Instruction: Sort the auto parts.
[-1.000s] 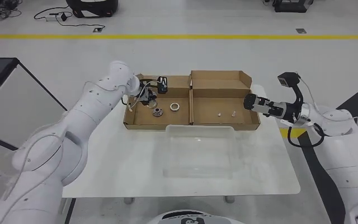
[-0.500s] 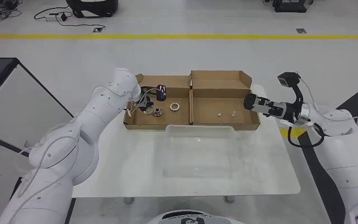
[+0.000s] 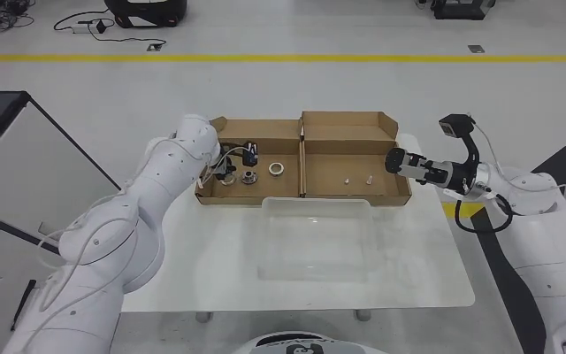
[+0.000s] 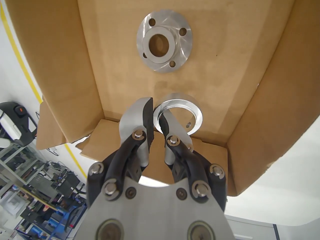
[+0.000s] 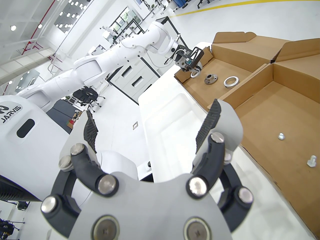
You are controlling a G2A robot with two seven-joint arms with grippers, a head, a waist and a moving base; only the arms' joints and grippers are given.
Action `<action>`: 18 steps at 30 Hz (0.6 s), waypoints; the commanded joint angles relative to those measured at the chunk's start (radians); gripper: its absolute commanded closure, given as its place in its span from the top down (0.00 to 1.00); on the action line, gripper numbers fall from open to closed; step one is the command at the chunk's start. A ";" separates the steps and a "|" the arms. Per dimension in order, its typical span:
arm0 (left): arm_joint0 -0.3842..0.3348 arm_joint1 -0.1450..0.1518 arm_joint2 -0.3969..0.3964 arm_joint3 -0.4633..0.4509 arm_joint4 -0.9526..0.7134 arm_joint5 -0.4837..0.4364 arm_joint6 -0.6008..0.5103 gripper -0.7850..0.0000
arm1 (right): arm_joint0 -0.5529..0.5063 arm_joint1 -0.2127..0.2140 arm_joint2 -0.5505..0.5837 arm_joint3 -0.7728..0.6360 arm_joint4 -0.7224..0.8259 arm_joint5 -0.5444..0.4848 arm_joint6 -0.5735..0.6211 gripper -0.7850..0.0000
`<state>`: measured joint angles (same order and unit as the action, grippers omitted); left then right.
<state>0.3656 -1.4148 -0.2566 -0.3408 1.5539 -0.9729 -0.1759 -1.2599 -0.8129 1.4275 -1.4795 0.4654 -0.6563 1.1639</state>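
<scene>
Left gripper (image 4: 156,126) has shifted within the box (image 4: 250,51); we find jaws clamped on a ring (image 4: 193,111); right gripper (image 5: 152,111) jaws apart; release low, clear of flange (image 4: 164,41).

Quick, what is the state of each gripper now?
Left gripper: jaws closed on the wall of a metal ring.
Right gripper: open, holding nothing.

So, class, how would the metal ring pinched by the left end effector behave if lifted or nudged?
The metal ring looks solid and machined, so probably rigid and heavy for its size. Its polished wall may slip in the left end effector, which pinches one side only. Flat in the cardboard box it should slide; on edge it would likely roll.
</scene>
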 commanded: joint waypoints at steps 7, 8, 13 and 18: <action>0.008 -0.017 0.007 0.037 0.027 0.005 0.042 0.00 | 0.000 0.000 0.000 0.000 0.000 0.000 0.000 1.00; 0.009 -0.019 0.008 0.041 0.031 0.006 0.047 0.00 | 0.000 0.000 0.000 0.000 0.000 0.000 0.000 1.00; 0.008 -0.027 0.012 0.058 0.048 0.009 0.062 0.33 | 0.000 0.000 0.000 0.000 0.000 0.000 0.000 1.00; 0.007 -0.034 0.013 0.076 0.059 0.013 0.077 0.72 | 0.000 0.000 0.000 0.000 0.000 0.000 0.000 1.00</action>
<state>0.3733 -1.4477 -0.2433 -0.2682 1.6111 -0.9618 -0.1015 -1.2599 -0.8129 1.4275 -1.4795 0.4654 -0.6563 1.1639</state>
